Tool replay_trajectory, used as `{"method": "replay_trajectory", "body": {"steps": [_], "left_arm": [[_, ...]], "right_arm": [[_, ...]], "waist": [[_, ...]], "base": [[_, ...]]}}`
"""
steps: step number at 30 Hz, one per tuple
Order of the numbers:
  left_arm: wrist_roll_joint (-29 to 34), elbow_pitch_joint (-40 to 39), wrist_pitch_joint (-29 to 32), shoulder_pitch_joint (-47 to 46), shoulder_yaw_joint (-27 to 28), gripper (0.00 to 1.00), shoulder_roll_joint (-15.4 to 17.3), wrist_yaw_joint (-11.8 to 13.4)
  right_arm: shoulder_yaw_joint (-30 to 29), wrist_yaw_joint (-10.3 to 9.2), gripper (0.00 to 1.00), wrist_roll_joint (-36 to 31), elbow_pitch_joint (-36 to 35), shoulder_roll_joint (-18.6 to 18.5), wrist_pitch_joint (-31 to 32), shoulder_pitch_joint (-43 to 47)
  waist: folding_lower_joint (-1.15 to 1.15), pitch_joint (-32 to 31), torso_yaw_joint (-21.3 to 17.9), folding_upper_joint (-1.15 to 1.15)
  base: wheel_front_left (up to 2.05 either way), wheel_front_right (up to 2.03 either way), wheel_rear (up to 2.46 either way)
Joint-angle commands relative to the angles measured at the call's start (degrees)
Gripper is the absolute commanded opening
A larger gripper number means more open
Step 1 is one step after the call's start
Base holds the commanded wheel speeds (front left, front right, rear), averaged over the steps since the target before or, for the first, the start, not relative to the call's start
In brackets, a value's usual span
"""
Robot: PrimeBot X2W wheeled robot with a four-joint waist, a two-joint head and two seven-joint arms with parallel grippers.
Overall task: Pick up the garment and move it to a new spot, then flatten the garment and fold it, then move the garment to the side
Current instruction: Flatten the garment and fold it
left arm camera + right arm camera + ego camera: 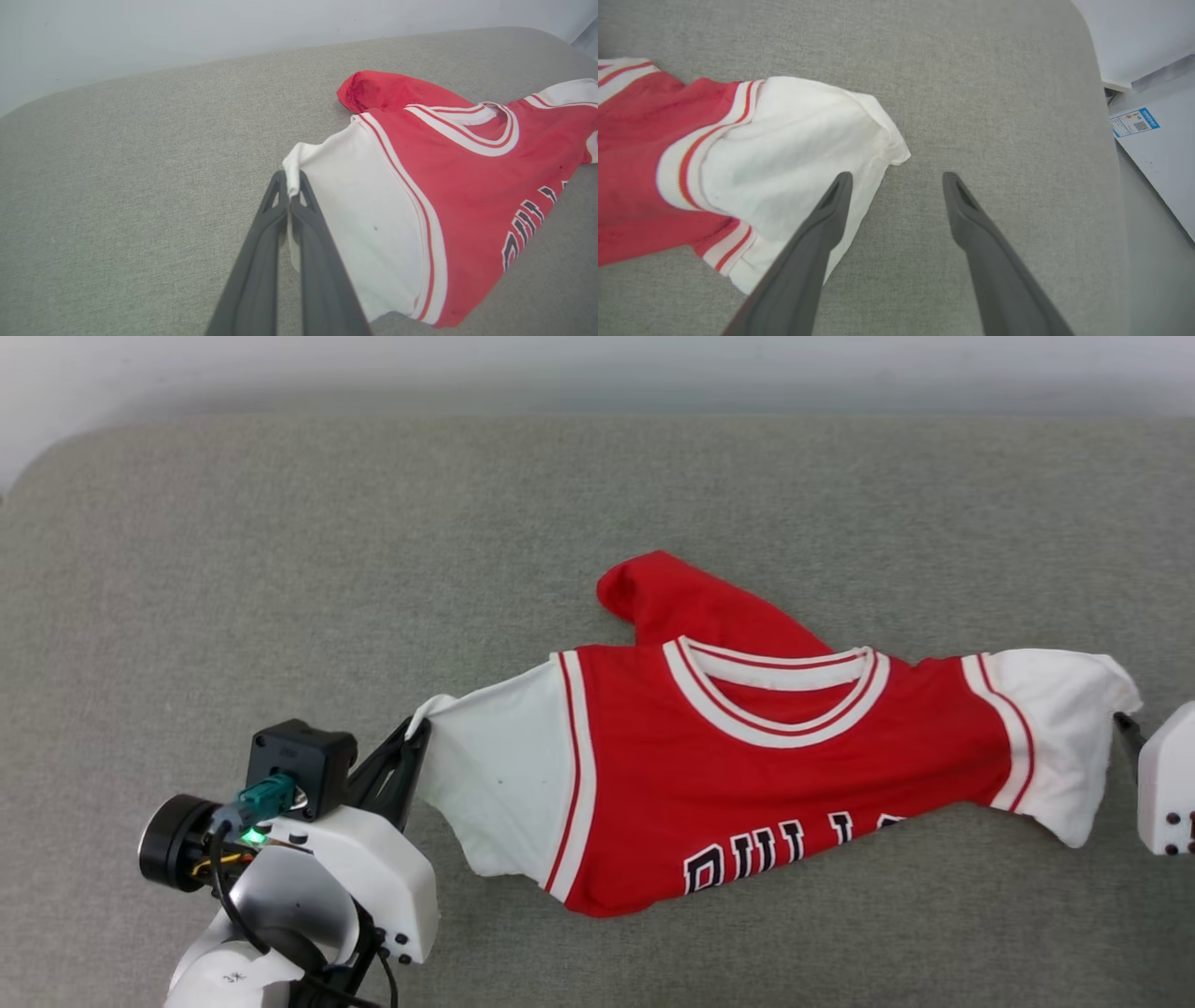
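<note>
Left gripper is pinching only a sleeve hem of the red, white-sleeved jersey T-shirt; right gripper is gaping wide, so pulling is risking slippage.

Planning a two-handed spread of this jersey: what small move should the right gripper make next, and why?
Probably nudge the right gripper toward the white sleeve and close on its edge. It stands open beside that edge, gripping nothing, while the left gripper is shut on the garment's other sleeve.
</note>
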Motion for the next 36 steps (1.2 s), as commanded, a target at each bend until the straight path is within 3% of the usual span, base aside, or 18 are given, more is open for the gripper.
{"method": "replay_trajectory", "body": {"steps": [1, 13, 19, 20, 21, 22, 23, 24, 36], "left_arm": [[0.3, -0.5, 0.2, -0.8, -0.3, 0.00, 0.1, 0.0], [0.3, 0.0, -0.8, -2.5, -2.1, 0.00, -1.2, -0.4], [0.5, 0.6, -1.5, -4.4, -2.6, 0.00, -1.6, -0.8], [0.5, 0.7, -1.6, -4.6, -2.7, 0.00, -1.6, -0.9], [0.5, 0.9, -1.6, -4.9, -2.8, 0.00, -1.6, -0.9], [0.5, 1.1, -1.8, -5.1, -2.8, 0.00, -1.6, -0.9], [0.5, 1.3, -2.0, -5.4, -2.8, 0.00, -1.6, -0.9], [0.6, 1.4, -2.1, -5.6, -2.8, 0.00, -1.6, -0.9], [0.1, 4.8, -4.7, -5.5, -1.8, 0.00, -1.3, -0.4]], "right_arm": [[0.7, -0.08, 1.00, 0.2, 1.2, -1.1, 0.7, -1.7], [6.2, -0.08, 1.00, 1.2, 8.2, -6.7, 3.8, -7.6], [8.4, -0.06, 1.00, 2.5, 11.1, -7.4, 6.2, -8.2], [8.7, -0.06, 0.89, 2.7, 11.6, -7.3, 6.8, -7.9], [9.1, -0.06, 0.47, 3.0, 12.2, -7.2, 7.4, -7.4], [9.4, -0.06, 0.32, 3.3, 12.7, -7.2, 7.8, -7.0], [9.5, -0.06, 0.05, 3.6, 13.2, -7.2, 8.0, -6.5], [9.5, -0.06, 0.00, 4.0, 13.7, -7.3, 8.3, -6.2], [5.6, -0.09, 0.00, 4.1, 12.9, -6.4, -0.4, -8.3]], "waist": [[0.00, 1.4, 1.3, 0.00], [0.00, 5.7, 4.8, 0.00], [0.00, 7.9, 5.8, 0.00], [0.00, 8.2, 5.9, 0.00], [0.00, 8.4, 5.9, 0.00], [0.00, 8.7, 6.0, 0.00], [0.00, 8.8, 6.0, 0.00], [0.00, 8.9, 6.0, 0.00], [0.00, 4.1, 4.2, 0.00]], "base": [[0.00, 0.00, 0.00], [0.00, 0.00, 0.00], [0.00, 0.00, 0.00], [0.00, 0.00, 0.00], [0.00, 0.00, 0.00], [0.00, 0.00, 0.00], [0.00, 0.00, 0.00], [0.00, 0.00, 0.00], [0.00, 0.00, 0.00]]}}
